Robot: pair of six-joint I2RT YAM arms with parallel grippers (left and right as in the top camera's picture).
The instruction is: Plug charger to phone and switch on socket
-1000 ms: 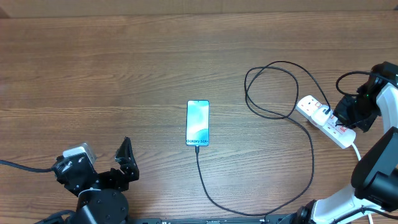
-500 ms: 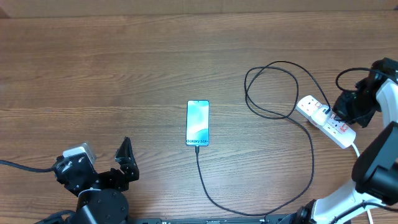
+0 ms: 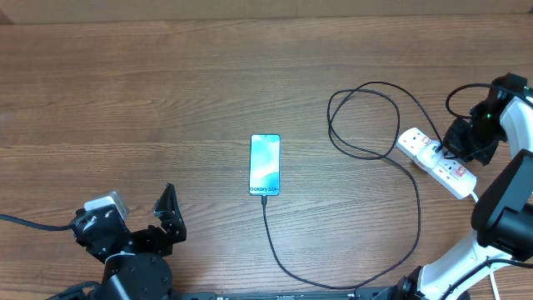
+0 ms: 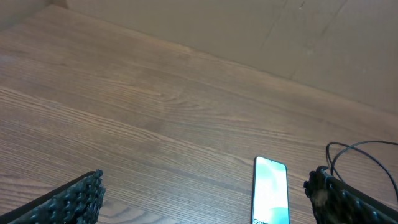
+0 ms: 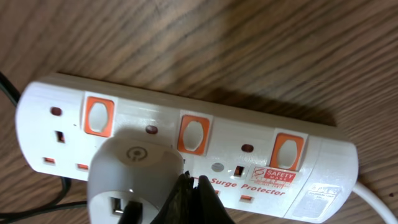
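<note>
The phone [image 3: 265,164] lies flat mid-table with its light blue screen up, and also shows in the left wrist view [image 4: 270,199]. The thin black charger cable [image 3: 416,208] runs from the phone's near end, loops right and back to a white adapter [image 5: 134,174] plugged into the white socket strip [image 3: 433,160]. The strip has orange-red rocker switches [image 5: 193,132]. My right gripper [image 5: 196,199] is shut, its tips just above the strip beside the adapter. My left gripper [image 4: 205,199] is open and empty, high at the near left, well short of the phone.
The strip's thick white cord [image 3: 477,200] leaves its right end toward the table's near edge. The right arm's own black cable [image 3: 462,104] arcs above the strip. A wall [image 4: 249,25] bounds the table's far side.
My right gripper has shifted a little up and left over the socket strip. The left arm, phone and cable have not moved.
</note>
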